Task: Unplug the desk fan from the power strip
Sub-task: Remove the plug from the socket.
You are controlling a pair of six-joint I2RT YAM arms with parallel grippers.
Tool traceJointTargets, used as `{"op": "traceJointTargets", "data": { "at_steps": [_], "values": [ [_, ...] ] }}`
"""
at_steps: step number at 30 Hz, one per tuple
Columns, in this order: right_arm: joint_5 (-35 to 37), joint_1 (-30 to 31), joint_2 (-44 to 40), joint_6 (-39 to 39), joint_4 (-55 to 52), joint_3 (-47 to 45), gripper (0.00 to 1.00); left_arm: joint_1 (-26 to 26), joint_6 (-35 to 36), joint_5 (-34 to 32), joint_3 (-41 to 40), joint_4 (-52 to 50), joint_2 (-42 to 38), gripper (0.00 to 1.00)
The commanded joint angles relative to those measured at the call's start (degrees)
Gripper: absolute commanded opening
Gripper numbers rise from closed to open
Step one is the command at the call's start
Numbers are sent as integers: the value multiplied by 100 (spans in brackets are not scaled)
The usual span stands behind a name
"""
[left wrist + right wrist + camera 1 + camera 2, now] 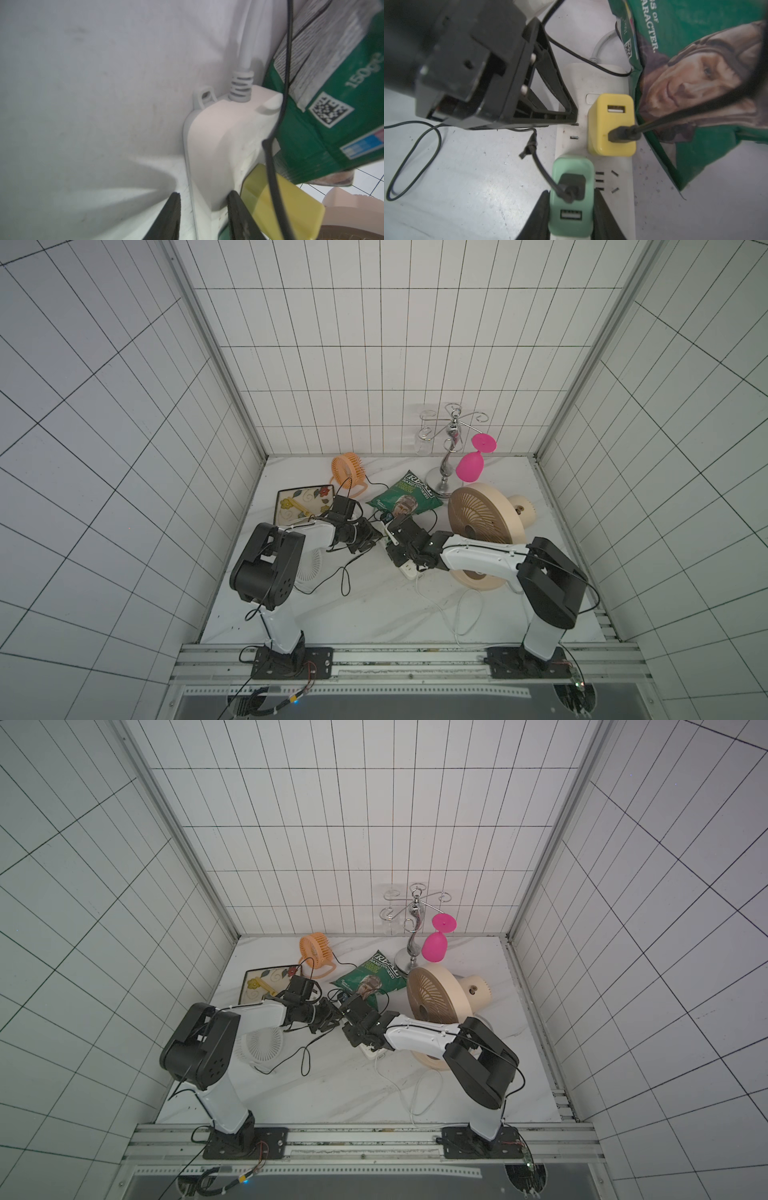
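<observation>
Between the two arms, near the middle of the pale marbled tabletop (374, 614), the power strip (571, 149) is lying flat, one long edge crowding the crinkled green chip bag (716, 20). The left gripper (204, 191) is holding its black fingers partly open at the smooth white strip near its rounded cord end. The right gripper (571, 195) is squeezing both sides of a mint-green USB adapter (571, 227) plugged into the strip. A boxy yellow adapter (600, 124) is standing just beside it, nearer the bag. Thin black cords are looping over open tabletop along the strip's other edge.
</observation>
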Motion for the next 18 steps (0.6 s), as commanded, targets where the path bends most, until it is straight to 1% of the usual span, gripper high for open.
{"op": "traceJointTargets", "data": {
  "at_steps": [1,7,12,18],
  "values": [
    [69,143,-807,93,895,81,16,110,-139,-1597,-357,-1223,704,39],
    [187,113,-931,241,966,72,16,110,-170,-1711,-380,-1251,707,39],
    [121,39,-923,337,1026,16,16,110,-174,-1757,-400,-1251,747,39],
    [100,45,-1059,226,1216,-32,16,101,-148,-1838,-391,-1293,809,40]
  ]
}}
